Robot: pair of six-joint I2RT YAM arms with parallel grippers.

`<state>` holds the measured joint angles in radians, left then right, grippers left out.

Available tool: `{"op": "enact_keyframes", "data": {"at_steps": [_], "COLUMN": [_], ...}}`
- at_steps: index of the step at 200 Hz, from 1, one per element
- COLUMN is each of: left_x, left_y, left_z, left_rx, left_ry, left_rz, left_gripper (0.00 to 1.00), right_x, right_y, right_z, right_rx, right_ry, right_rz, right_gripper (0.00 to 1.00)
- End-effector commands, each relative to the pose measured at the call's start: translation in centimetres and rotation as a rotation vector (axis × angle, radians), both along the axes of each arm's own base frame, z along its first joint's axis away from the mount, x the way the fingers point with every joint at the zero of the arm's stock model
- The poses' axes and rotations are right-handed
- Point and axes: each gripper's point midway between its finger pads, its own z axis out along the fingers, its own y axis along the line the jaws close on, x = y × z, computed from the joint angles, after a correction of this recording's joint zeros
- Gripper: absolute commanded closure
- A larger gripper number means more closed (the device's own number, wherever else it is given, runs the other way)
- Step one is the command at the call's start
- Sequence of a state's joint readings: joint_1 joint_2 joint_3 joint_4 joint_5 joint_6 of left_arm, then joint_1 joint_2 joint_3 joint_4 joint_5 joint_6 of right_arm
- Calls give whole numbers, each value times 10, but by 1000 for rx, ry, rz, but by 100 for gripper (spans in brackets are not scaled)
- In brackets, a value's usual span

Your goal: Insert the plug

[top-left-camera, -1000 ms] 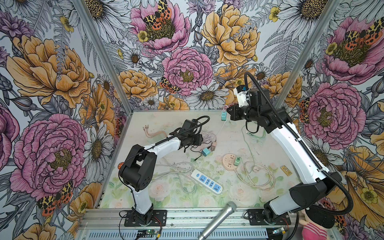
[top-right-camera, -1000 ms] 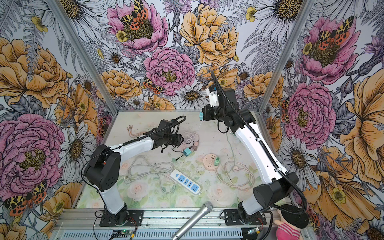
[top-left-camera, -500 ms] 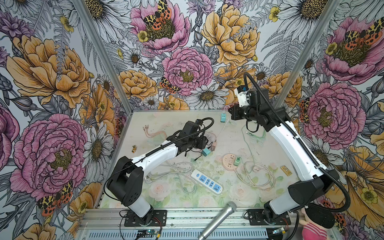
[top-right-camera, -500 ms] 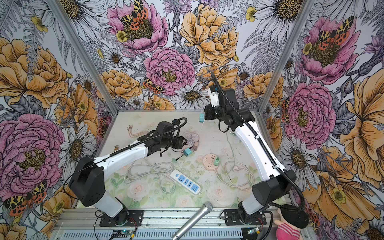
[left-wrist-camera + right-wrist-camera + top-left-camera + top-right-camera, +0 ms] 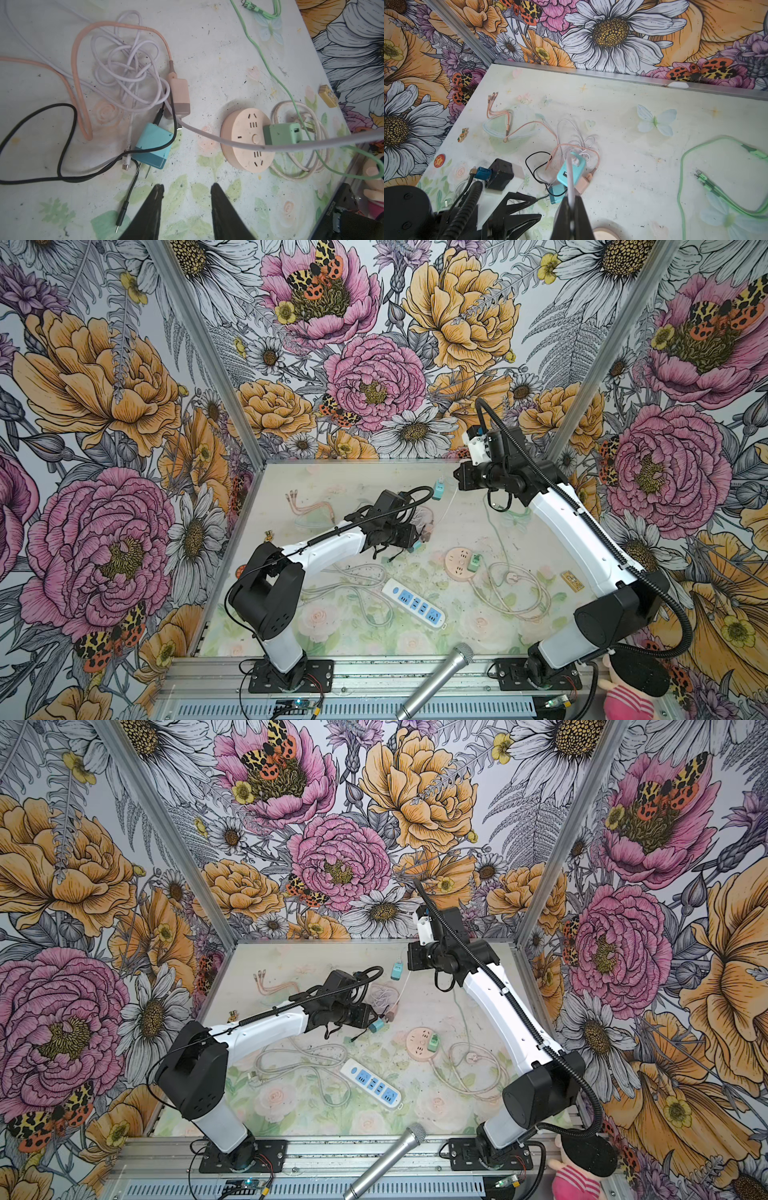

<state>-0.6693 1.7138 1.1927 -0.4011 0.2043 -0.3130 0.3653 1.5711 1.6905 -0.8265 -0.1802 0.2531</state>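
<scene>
Teal plug [image 5: 152,145] near round socket [image 5: 245,151], bare tabletop [image 5: 195,160] between

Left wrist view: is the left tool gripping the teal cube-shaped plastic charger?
No, the left tool is open with nothing between its fingers, and the teal cube-shaped plastic charger lies on the table beyond their tips.

Clock read in a top view, round socket [image 5: 456,571] at centre, 12 toward back wall [image 5: 374,406].
12: bare table [image 5: 461,526], open lane.
2: green adapter [image 5: 476,561] sits on socket face.
4: beige cable coil [image 5: 515,612].
6: narrow bare gap.
8: power strip [image 5: 417,605].
10: cable tangle [image 5: 419,517], teal plug [image 5: 414,547].
In left wrist view lilac cable [image 5: 239,143] hangs across socket face.
</scene>
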Motion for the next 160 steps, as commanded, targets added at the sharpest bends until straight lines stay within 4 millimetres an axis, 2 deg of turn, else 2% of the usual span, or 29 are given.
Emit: {"op": "enact_keyframes", "data": {"at_steps": [1, 28, 61, 63, 68, 94, 120, 143, 160], "left_x": [8, 19, 35, 35, 38, 46, 44, 42, 41], "left_y": [-6, -4, 3, 3, 3, -6, -17, -16, -12], "left_z": [0, -6, -12, -24, -28, -27, -30, -31, -32], "left_rx": [-32, -39, -135, -125, -137, -223, -250, -251, -236], "left_ry": [39, 69, 140, 162, 171, 201, 247, 257, 255], "left_rz": [28, 84, 197, 205, 220, 245, 234, 248, 256], "left_gripper": [57, 56, 55, 55, 55, 54, 53, 53, 53], "right_x": [0, 3, 6, 6, 6, 6, 8, 12, 16], "right_y": [3, 6, 11, 11, 12, 14, 13, 12, 11], "right_z": [7, -2, -6, -6, -7, -10, -16, -26, -40], "right_rx": [25, 27, 36, 38, 38, 39, 27, 10, -9], "right_ry": [-26, -6, 4, 4, 5, 10, 15, 25, 45], "right_rz": [6, 10, 19, 19, 21, 27, 21, 11, 3], "right_gripper": [100, 100, 100, 100, 100, 100, 100, 100, 100]}}
